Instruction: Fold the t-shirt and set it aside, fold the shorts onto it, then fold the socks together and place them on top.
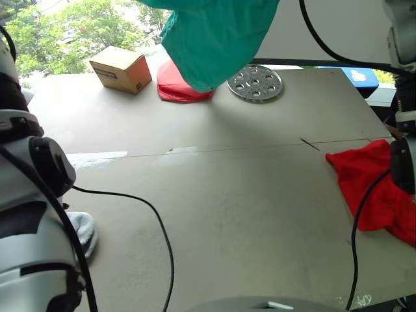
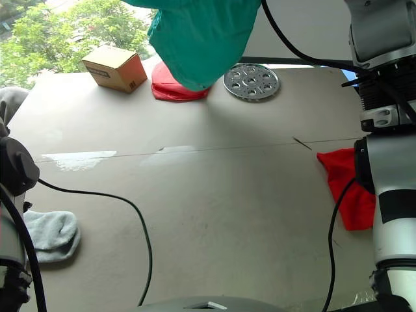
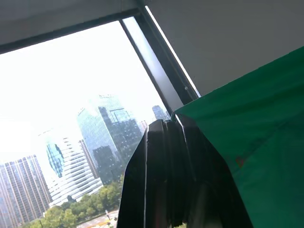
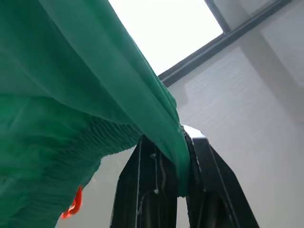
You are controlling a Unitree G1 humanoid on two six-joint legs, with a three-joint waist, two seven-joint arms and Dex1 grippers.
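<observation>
Left to right: socks (image 2: 52, 235) limp at near left edge of table (image 1: 247, 195); left gripper (image 3: 166, 156) pinched shut on shorts (image 1: 214, 39), right gripper (image 4: 166, 166) likewise clamped, cloth hanging high over far side. T-shirt (image 1: 374, 188) bunched near right. Best lowered evenly, hem kept taut, then laid across t-shirt.

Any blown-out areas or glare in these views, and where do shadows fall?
Left wrist view: sky overexposed behind the left gripper. Right wrist view: window patch blown out above the shorts. Eye views: pale glare streak on the table, and the shorts' soft shadow under them.
</observation>
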